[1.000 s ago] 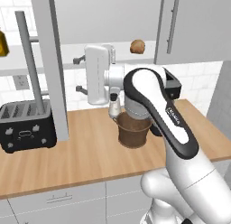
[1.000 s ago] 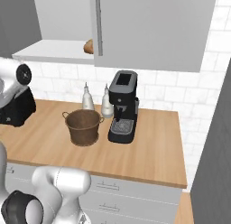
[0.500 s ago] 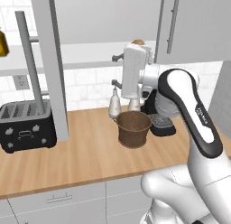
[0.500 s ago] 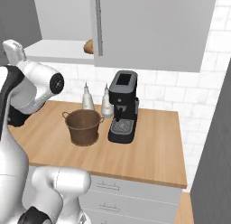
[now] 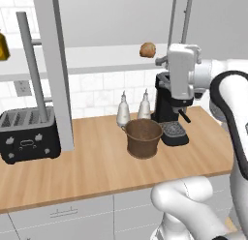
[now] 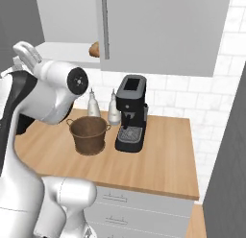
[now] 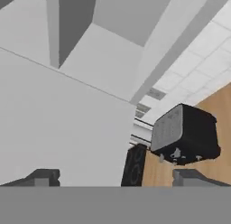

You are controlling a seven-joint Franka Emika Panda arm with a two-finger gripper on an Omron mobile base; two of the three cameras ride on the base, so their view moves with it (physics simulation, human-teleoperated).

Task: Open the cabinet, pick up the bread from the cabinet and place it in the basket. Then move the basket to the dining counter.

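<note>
Simulated kitchen, white tile behind a wood counter (image 5: 97, 171). Cabinet (image 5: 53, 69) door already swung open; bread (image 5: 147, 50) on the white inner shelf, untouched. Basket (image 5: 143, 137) empty on the counter, just beside the coffee machine (image 5: 167, 108) and two bottles (image 5: 133, 108). Hand (image 7: 115, 178) raised near shelf height, right of the bread, fingers spread wide, holding nothing. Left to do: grasping the bread, dropping it in the basket, carrying the basket over.
</note>
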